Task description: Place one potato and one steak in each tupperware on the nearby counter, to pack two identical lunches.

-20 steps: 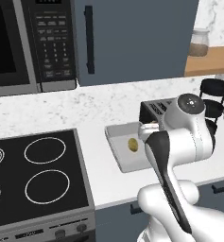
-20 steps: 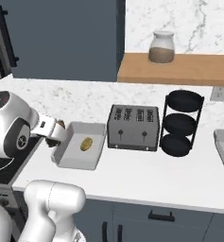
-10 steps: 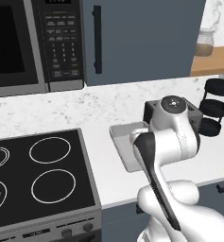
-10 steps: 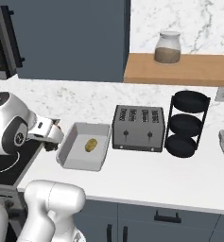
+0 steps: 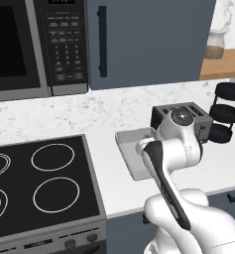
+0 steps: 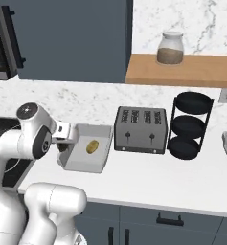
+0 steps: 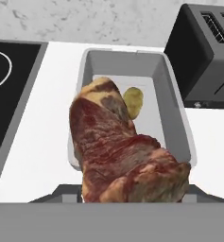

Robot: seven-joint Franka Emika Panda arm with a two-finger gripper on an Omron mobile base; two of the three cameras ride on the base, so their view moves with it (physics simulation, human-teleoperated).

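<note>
While the gripper (image 6: 62,143) pinches the steak (image 7: 123,151) between its jaws, the meat hangs over the near rim of the tupperware (image 7: 177,118) on the counter (image 6: 148,177); a potato (image 7: 133,102) lies inside, just beyond the steak, with the toaster (image 7: 203,52) further right and the stovetop (image 7: 9,90) left

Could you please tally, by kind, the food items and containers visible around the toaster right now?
Steaks: 1, steak held by the tool
Potatoes: 1, potato
Tupperware trays: 2, one left of the toaster and one at the far right
Glass jars: 1, jar
Total: 5
</note>
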